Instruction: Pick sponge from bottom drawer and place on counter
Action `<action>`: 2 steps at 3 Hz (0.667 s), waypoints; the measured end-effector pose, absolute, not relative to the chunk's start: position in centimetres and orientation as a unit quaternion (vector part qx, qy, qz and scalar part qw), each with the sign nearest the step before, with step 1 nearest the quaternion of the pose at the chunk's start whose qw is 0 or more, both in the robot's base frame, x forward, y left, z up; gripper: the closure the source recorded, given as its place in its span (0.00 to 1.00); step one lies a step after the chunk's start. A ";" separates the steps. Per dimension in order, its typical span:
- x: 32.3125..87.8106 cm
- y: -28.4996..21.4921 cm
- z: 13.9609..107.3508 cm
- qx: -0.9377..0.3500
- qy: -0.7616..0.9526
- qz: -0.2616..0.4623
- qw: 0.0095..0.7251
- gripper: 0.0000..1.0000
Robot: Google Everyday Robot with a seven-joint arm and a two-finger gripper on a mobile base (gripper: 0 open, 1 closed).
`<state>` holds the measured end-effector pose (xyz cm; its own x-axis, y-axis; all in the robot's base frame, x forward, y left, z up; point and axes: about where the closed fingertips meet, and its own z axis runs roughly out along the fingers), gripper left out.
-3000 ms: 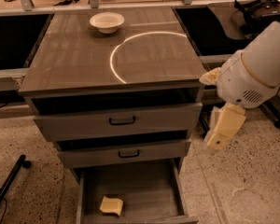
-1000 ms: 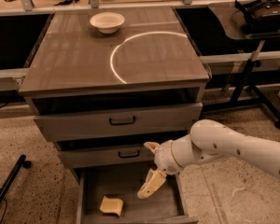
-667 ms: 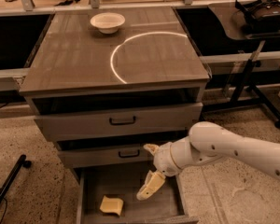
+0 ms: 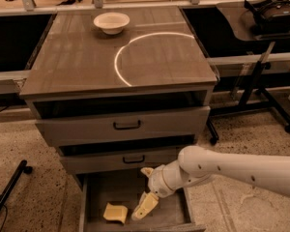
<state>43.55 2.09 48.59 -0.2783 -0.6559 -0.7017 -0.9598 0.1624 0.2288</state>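
Observation:
The pale-yellow sponge [image 4: 115, 212] lies on the wood-grain floor of the open bottom drawer [image 4: 93, 197], near its front left. My gripper [image 4: 144, 208] reaches down into the drawer from the right on a white arm, its tip just right of the sponge and close to it. The counter [image 4: 77, 62] is the glossy grey-brown cabinet top with a bright white arc mark [image 4: 135, 47].
A cream-white bowl [image 4: 111, 22] sits at the back of the counter. Two upper drawers with black bar handles [image 4: 126, 125] are slightly pulled out above the bottom drawer. A black stand with a headset [image 4: 273, 13] is at the right. A black leg [image 4: 9, 190] lies at the lower left.
The arm has dropped from beside the cabinet's right into the bottom drawer. Over the last second the gripper edged slightly left and down toward the sponge.

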 end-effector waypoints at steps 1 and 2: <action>42.9 4.1 43.0 -0.546 0.742 0.330 0.207 0.00; 44.1 8.1 34.6 -0.558 0.743 0.321 0.186 0.00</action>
